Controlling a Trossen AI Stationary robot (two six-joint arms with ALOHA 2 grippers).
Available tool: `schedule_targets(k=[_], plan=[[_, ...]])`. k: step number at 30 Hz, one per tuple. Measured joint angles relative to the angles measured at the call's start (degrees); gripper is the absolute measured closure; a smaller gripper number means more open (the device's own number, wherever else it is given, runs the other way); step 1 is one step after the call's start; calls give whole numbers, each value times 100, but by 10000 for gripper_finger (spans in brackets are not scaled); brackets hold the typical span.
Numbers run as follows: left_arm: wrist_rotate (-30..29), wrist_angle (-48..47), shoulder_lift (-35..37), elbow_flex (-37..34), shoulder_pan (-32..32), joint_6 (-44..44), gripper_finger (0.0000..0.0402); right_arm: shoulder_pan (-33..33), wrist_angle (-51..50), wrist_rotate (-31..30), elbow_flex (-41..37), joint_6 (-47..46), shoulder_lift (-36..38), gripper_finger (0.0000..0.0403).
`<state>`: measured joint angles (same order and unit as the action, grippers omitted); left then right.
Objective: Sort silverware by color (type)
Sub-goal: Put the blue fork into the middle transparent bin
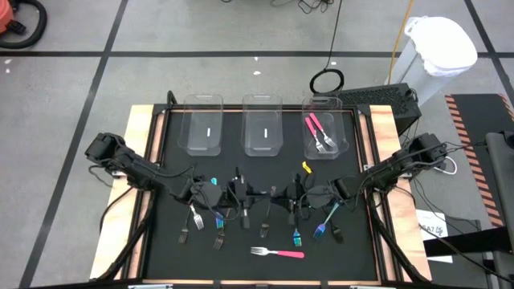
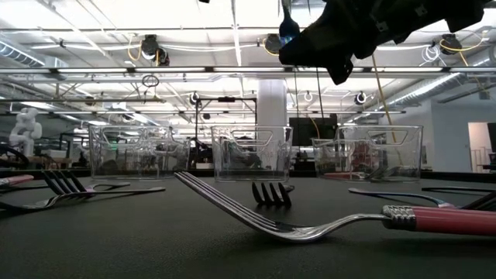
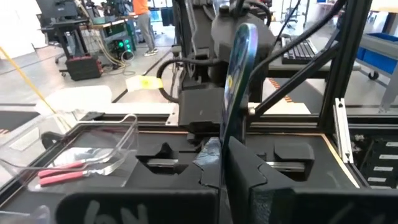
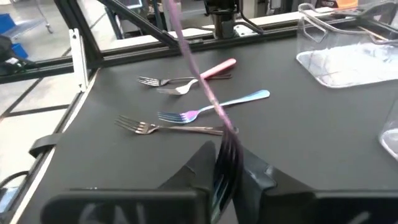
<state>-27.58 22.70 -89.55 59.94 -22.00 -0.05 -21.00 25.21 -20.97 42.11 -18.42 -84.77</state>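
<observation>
Clearly the moment turns on one blue-handled fork (image 3: 240, 62), which hangs in the air over the middle of the mat, between the two claws. The left gripper (image 3: 231, 163) is closed on its handle. The handle stands upright from that claw, so the long axis points up and away, toward the other arm just behind it. The right gripper (image 4: 225, 163) has the tines pressed between its fingers, and the handle runs away from it toward the left claw. So both claws clasp the same fork, one at each end. I judge that this is a handover, and that the fork can only go on when one claw lets go.

Below them lies the black mat (image 1: 361, 241). Near its front edge there is a pink-handled fork (image 1: 277, 253), lying crosswise. A little farther back lie two teal-handled forks (image 1: 320, 229) and some dark forks (image 1: 185, 234), all well apart from the claws.

At the far edge of the mat stand three clear bins in a row. The right bin (image 1: 347, 120) holds pink forks (image 1: 317, 132). In the middle bin (image 1: 263, 103) and the left bin (image 1: 203, 103) I can make out no fork. The left arm is nearer to these two, so it seems the better one to carry a blue fork there.

Beyond the table is a grey floor, and a white container (image 1: 440, 44) stands at the right.
</observation>
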Motion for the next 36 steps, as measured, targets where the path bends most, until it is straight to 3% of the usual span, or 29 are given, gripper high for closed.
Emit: schedule_targets(k=[9, 16, 22, 36], plan=[[76, 5, 58, 0, -11, 34, 400, -2, -271, 2, 0, -348, 0, 225], [189, -429, 350, -4, -12, 32, 400, -2, -1050, 4, 0, -709, 0, 157], [562, -722, 601, -4, -107, 34, 401, 3, -1300, -7, 0, -813, 0, 136], [506, -1499, 1323, -4, 297, 58, 401, 5, -1352, 20, 0, -752, 0, 136]])
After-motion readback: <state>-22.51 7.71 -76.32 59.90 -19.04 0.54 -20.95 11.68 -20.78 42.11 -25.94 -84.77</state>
